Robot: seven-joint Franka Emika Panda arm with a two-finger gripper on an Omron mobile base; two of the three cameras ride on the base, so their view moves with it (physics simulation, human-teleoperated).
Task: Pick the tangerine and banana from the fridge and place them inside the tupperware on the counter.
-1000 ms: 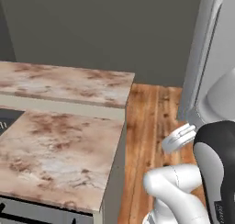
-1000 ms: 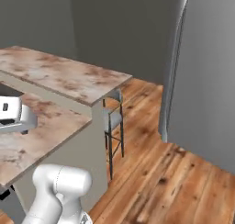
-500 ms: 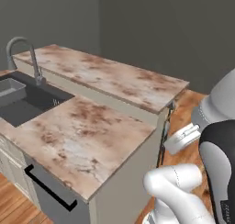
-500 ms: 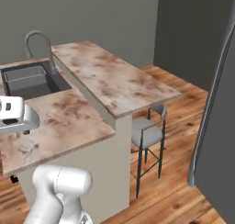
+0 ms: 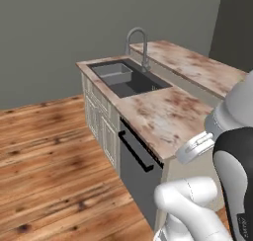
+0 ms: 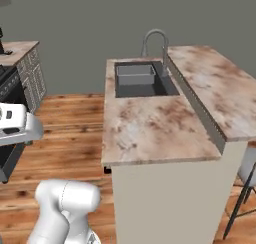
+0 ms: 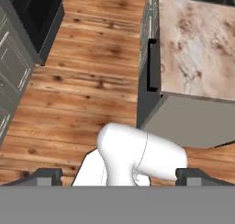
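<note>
The gripper stands wide open with nothing between its fingertips, which rise well apart at the bottom of the hand view. It looks down over the wooden floor beside the marbled island, whose dark dishwasher front carries a black bar handle. To the other side of that floor strip sit a dark oven and grey cabinet fronts.

From the base cameras, the island lies straight ahead, with a sunken sink and a curved faucet near its raised back ledge. A bar stool stands at the island's far side.

None of the task's things appears here: no tangerine, banana, tupperware or open fridge shelf can be made out, so which way they lie from the gripper cannot be told. The dark area at the upper right of the left base view is only the room's shaded wall. My judgement is that the task is at its very start, with the base not yet facing the fridge, so the coming move depends on bringing the fridge in front of the arm before any reach makes sense
</note>
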